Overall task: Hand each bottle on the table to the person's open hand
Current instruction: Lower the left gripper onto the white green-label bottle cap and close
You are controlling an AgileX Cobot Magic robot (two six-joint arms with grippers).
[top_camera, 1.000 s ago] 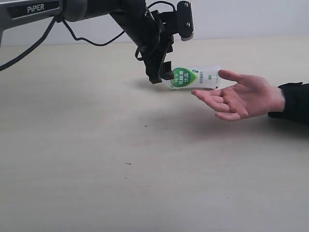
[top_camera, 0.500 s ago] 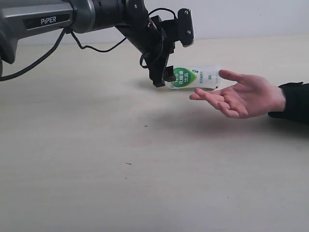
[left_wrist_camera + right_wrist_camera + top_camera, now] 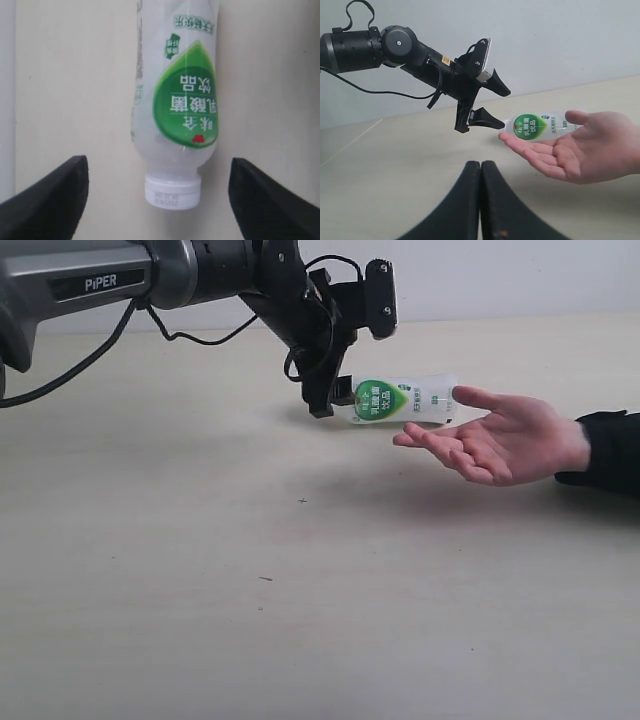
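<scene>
The green-labelled bottle (image 3: 535, 127) is seen lying on its side on the table behind the open hand (image 3: 580, 145), its white cap pointing away from the palm. The left tool (image 3: 333, 402) is held just beyond the cap end, on the far side of the bottle from the hand. Its jaws are spread wide, one on either side of the cap, and no contact with the bottle is seen. The right tool (image 3: 481, 165) is kept well apart from the hand, with its jaws pressed together and nothing between them.

The handover of this bottle is judged not yet begun, since the weight appears to be carried by the table alone. No other bottle is seen in any view, so it cannot be told how many are left.

But for the bottle, the worktop (image 3: 200, 590) around the hand shows bare, and only its back edge, against the wall, is seen, well behind the hand. Ample room for drawing the left tool straight back from the hand is judged to be there. A sideways swing would be riskier, as the cap lies between the jaws.
</scene>
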